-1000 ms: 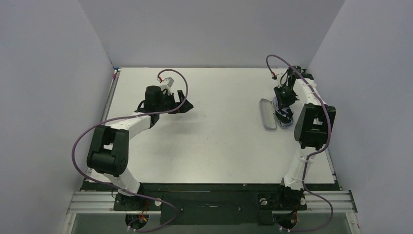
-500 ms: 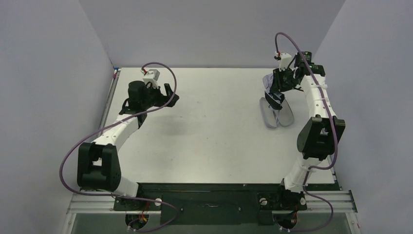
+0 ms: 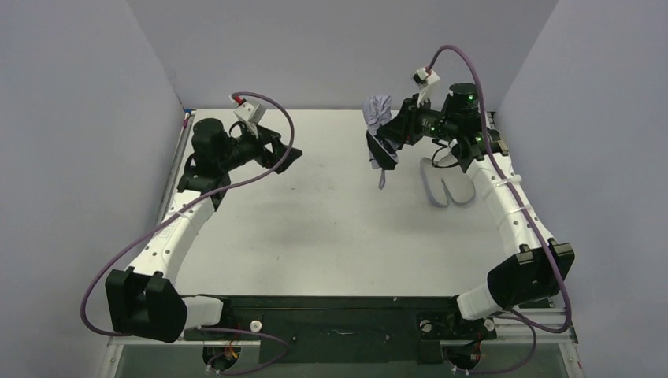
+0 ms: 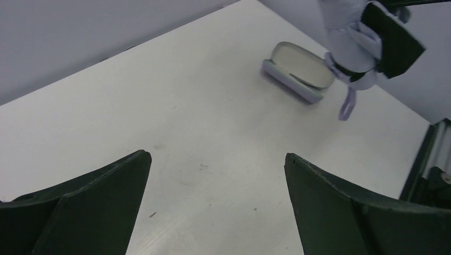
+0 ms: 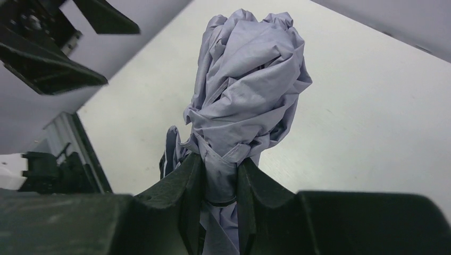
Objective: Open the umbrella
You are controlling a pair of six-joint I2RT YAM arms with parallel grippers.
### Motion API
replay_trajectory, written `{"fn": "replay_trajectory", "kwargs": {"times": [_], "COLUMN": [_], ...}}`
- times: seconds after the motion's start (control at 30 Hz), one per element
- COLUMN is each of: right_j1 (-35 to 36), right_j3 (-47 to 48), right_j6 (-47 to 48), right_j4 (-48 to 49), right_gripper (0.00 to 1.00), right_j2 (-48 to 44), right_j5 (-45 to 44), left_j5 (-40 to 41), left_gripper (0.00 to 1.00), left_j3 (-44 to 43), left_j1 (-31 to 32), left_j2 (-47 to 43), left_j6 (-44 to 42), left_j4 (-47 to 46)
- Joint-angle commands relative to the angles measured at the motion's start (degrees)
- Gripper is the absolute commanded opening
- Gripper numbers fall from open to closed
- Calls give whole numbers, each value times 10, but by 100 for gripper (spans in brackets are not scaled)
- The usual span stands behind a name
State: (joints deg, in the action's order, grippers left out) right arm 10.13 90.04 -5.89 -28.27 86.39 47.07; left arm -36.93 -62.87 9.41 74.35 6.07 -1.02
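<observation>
Right, the umbrella (image 3: 380, 118) is up in the air, off the table (image 3: 331, 236), at the far side a bit right of centre. Right gripper (image 5: 219, 164) is clamped on it: in the right wrist view both fingers (image 5: 178, 194) pinch the narrow neck of the bundle, with crumpled lavender fabric bunched into a ball just past the fingertips. The canopy is not open, the fabric wadded and twisted tight round the core. A darker strip shows beside one finger in that view; can't tell if it is lining or shadow. From the top camera the right arm reaches out long from its base and bends back toward the middle, gripper pointing left, umbrella at its tip and the loop strap (image 3: 383, 177) dangling below, clear of the tabletop. The lavender clamshell case (image 3: 445, 185) lies open on the table just right of the hanging umbrella, apart from it, pale inside facing up. Left gripper (image 3: 285, 153) is a bit left of centre, raised above the table, aimed toward the umbrella and well apart from it. Its jaws are spread wide — the left wrist view shows two dark fingers far apart with bare tabletop between them, umbrella and case in the top right of that view.
</observation>
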Motion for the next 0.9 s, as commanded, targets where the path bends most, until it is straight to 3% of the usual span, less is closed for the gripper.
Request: {"fn": "replay_trajectory", "kwargs": {"times": [0.0, 0.3, 0.47, 0.63, 0.77, 0.87], "right_j1": [40, 78, 88, 95, 96, 97], "right_j3": [-37, -96, -105, -100, -95, -91], "right_j6": [-160, -375, -410, -420, -425, -429], "right_j4": [237, 414, 430, 424, 420, 417], "right_gripper": [0, 0, 0, 0, 0, 0], "right_j2": [-56, -93, -109, -115, -117, -117], "right_j5": [33, -20, -62, -77, -76, -77], "left_j5": [-75, -46, -30, 5, 36, 45], "left_gripper": [97, 100, 90, 86, 74, 60], "left_j3": [-29, 9, 11, 6, -5, -5], "left_j1": [57, 170, 199, 221, 222, 222], "left_j2": [-27, -34, -16, 0, 14, 18], "left_j6": [75, 177, 226, 206, 206, 211], "left_j4": [-51, -140, -179, -175, -176, -183]}}
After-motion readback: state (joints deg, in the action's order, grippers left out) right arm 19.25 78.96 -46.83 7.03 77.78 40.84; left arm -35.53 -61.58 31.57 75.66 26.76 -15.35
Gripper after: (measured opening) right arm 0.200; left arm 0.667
